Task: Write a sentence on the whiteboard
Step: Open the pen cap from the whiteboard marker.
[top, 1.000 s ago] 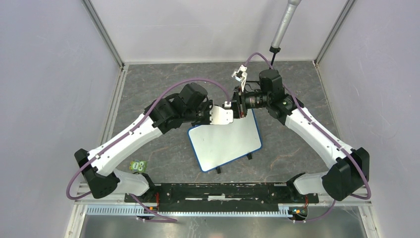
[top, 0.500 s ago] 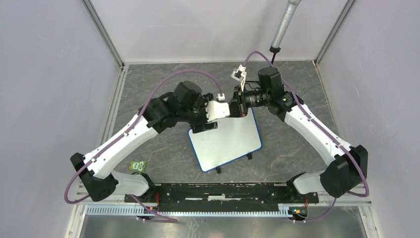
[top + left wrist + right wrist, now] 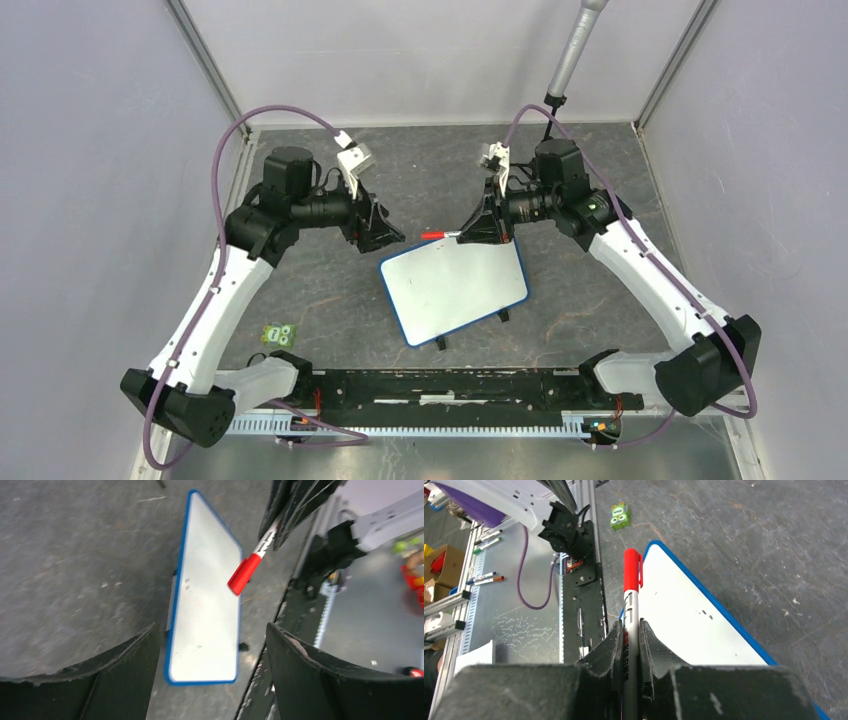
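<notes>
The whiteboard (image 3: 455,285), white with a blue rim, lies flat on the grey table, also in the left wrist view (image 3: 205,605) and the right wrist view (image 3: 694,620). Its face is blank but for a few specks; the sentence does not show on it. My right gripper (image 3: 478,232) (image 3: 630,630) hovers over the board's far edge, shut on a white marker (image 3: 440,235) (image 3: 631,580) with a red cap on, pointing left. My left gripper (image 3: 380,230) (image 3: 212,627) stands open and empty to the left of the marker (image 3: 247,570), apart from it.
A small green toy block (image 3: 280,335) (image 3: 620,516) lies near the left arm's base. A black rail (image 3: 440,385) runs along the near edge. A grey pole (image 3: 575,50) hangs at the back right. Loose markers (image 3: 484,577) lie beyond the rail.
My left gripper, shut close against the right gripper at the marker a second ago, has opened and swung back to the left. The right gripper keeps the capped marker.
</notes>
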Tool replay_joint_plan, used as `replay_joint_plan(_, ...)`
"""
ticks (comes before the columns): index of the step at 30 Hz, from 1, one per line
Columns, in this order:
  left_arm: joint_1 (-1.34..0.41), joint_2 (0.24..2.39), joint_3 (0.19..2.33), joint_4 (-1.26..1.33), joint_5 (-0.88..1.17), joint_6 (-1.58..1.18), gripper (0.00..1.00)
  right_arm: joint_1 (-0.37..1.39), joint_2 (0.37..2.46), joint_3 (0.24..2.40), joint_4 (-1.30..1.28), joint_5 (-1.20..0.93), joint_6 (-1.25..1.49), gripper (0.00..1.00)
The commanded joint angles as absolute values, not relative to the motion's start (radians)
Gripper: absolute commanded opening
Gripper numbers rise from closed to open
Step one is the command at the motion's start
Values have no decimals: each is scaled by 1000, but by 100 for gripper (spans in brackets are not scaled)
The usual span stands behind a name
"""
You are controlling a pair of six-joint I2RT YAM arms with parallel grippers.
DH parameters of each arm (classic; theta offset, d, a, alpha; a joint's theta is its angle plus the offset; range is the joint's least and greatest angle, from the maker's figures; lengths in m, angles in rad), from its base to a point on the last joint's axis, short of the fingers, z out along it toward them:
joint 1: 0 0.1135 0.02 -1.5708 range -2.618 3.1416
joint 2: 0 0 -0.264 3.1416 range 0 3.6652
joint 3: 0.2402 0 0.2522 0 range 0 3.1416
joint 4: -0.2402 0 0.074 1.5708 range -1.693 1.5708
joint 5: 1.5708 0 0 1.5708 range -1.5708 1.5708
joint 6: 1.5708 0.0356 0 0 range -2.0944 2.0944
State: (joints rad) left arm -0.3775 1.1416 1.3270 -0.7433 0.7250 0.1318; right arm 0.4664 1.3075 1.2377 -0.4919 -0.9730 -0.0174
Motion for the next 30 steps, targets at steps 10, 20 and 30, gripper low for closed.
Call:
replay_joint_plan(10, -392, 1134, 1143, -376, 971, -177, 72, 499, 1279, 1197, -387, -1125, 46, 0)
replay_joint_plan(20, -466, 1163, 1132, -388, 971, -130, 67, 531, 1324, 1230, -387, -1133, 66, 0)
replay_joint_plan(30, -523, 1162, 1123, -510, 1019, -9, 48, 531, 1363, 1294, -424, -1120, 42, 0)
